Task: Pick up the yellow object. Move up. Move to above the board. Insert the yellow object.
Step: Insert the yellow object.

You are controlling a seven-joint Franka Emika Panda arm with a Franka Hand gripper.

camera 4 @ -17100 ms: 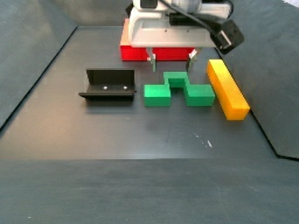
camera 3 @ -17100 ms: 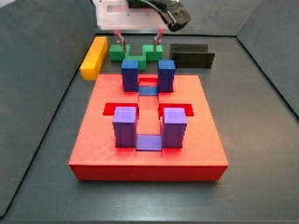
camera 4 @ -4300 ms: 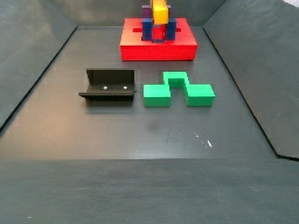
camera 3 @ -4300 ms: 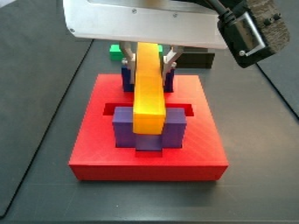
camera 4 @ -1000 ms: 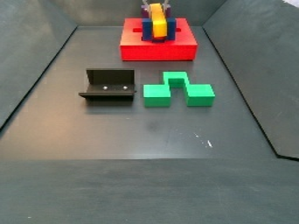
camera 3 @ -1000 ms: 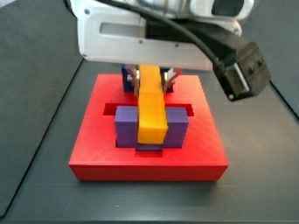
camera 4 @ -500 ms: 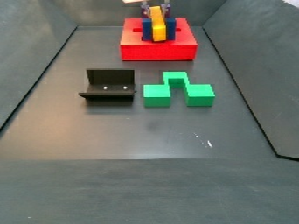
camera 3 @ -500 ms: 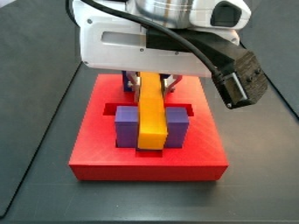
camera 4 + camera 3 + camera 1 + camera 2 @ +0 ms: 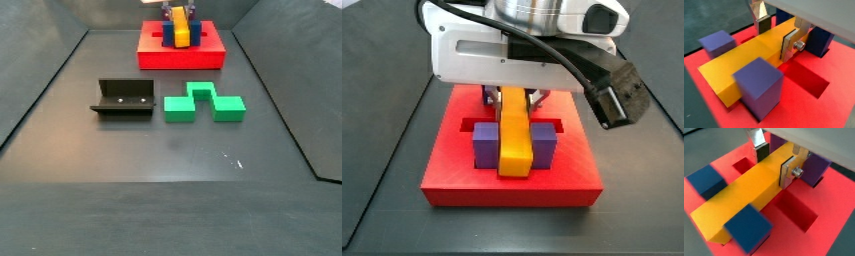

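The yellow object point(image 9: 513, 140) is a long bar lying lengthwise on the board point(image 9: 462, 175), low between two purple posts point(image 9: 485, 148) at the front. My gripper point(image 9: 513, 98) hangs over the board's middle and is shut on the bar's middle. In both wrist views the gripper point(image 9: 775, 40) point(image 9: 774, 167) straddles the bar point(image 9: 751, 60) point(image 9: 747, 193), one finger point(image 9: 788, 46) flat against its side. Red recesses point(image 9: 807, 80) show beside the bar. In a side view the bar point(image 9: 179, 35) and gripper point(image 9: 178, 10) are far off on the board point(image 9: 154, 57).
A green zigzag block point(image 9: 203, 103) and the dark fixture point(image 9: 122, 98) stand on the grey floor in front of the board. Blue posts point(image 9: 707, 178) and a purple post point(image 9: 817, 168) stand close beside the bar. Dark walls border the floor.
The gripper has moved down with the yellow bar, which now sits lower between the posts. Earlier the bar was picked up from the floor beside the board and carried over it.
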